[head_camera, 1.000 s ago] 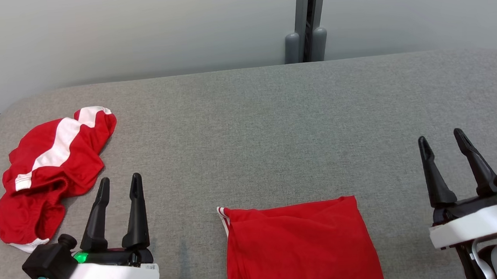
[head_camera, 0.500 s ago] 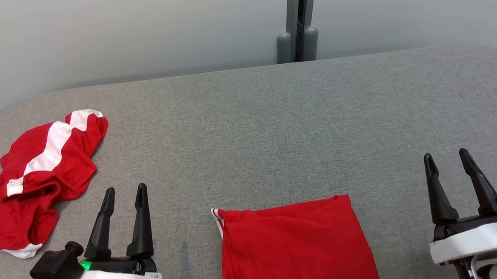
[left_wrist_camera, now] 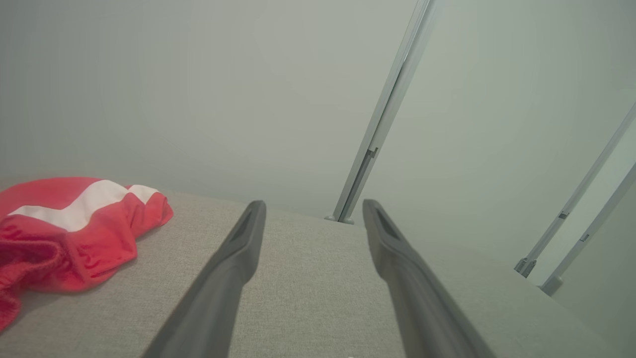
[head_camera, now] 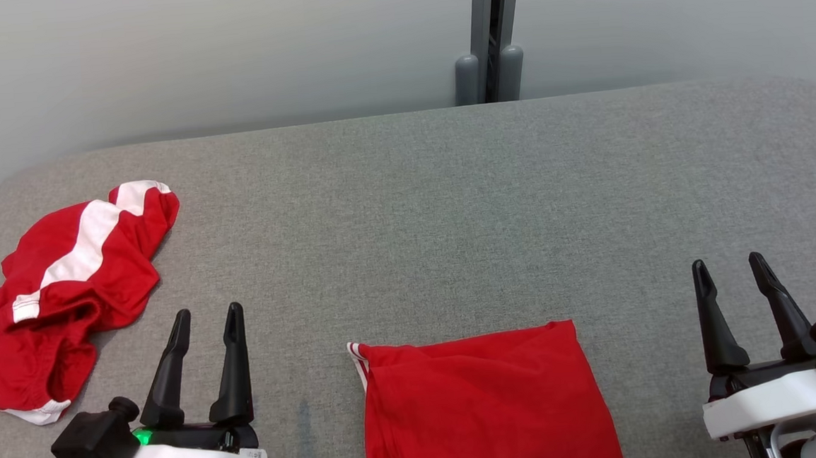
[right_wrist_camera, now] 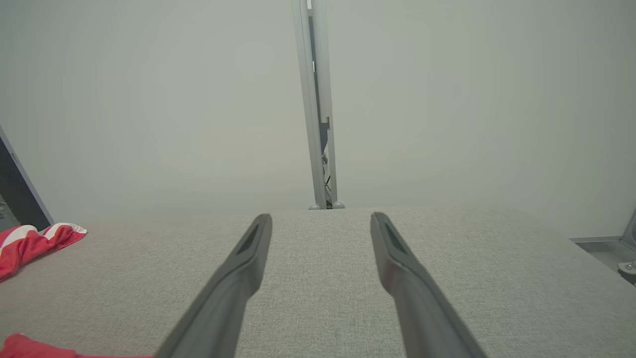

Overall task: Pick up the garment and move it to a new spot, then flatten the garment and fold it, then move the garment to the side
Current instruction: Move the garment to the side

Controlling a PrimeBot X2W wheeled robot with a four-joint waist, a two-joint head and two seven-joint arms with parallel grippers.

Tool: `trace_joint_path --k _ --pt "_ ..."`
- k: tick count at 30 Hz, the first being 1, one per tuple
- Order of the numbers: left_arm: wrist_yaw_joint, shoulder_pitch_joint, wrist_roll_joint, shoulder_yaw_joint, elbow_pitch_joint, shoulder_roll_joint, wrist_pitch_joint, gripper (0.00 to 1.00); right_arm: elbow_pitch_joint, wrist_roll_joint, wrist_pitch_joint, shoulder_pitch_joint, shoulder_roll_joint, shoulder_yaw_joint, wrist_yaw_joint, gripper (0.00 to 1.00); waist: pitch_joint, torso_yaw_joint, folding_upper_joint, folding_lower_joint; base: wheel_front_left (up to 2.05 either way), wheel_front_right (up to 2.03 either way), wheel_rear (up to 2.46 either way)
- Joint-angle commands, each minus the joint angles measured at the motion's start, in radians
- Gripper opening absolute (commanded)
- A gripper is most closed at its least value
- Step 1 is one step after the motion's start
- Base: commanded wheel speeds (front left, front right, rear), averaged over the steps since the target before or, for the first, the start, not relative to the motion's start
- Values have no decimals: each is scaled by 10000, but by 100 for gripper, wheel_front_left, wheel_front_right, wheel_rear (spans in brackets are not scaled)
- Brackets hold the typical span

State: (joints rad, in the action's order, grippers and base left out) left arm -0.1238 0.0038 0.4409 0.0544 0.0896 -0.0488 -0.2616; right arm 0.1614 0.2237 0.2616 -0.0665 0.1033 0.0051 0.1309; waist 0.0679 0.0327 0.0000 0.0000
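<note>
A folded red garment (head_camera: pixel 486 405) lies flat at the near middle of the grey table (head_camera: pixel 435 206), its lower part cut off by the picture's edge. A second red garment with a white stripe (head_camera: pixel 71 278) lies crumpled at the left; it is also in the left wrist view (left_wrist_camera: pixel 69 233) and the right wrist view (right_wrist_camera: pixel 30 243). My left gripper (head_camera: pixel 208 319) stands open between the two garments, holding nothing. My right gripper (head_camera: pixel 729 269) stands open at the lower right, well clear of the folded garment.
A pale wall with a grey vertical post (head_camera: pixel 488 36) rises behind the table's far edge. The table's rounded corners show at far left and far right. Bare grey cloth stretches across the middle and right of the table.
Over the second the whole picture shifted as the camera moved, then held still. Both grippers drew back a little toward the near edge and stay open. The garments lie as before.
</note>
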Motion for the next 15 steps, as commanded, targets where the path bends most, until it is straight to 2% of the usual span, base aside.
trace_joint_path --k 1,15 --pt "-56 90 20 -15 20 -39 -40 100 32 85 48 53 34 -35 -3 100 -36 -14 0 0 0 0 0" --pt "-61 213 6 29 44 -41 -40 100 98 148 49 115 75 0 -3 100 -242 -4 0 0 0 0 0"
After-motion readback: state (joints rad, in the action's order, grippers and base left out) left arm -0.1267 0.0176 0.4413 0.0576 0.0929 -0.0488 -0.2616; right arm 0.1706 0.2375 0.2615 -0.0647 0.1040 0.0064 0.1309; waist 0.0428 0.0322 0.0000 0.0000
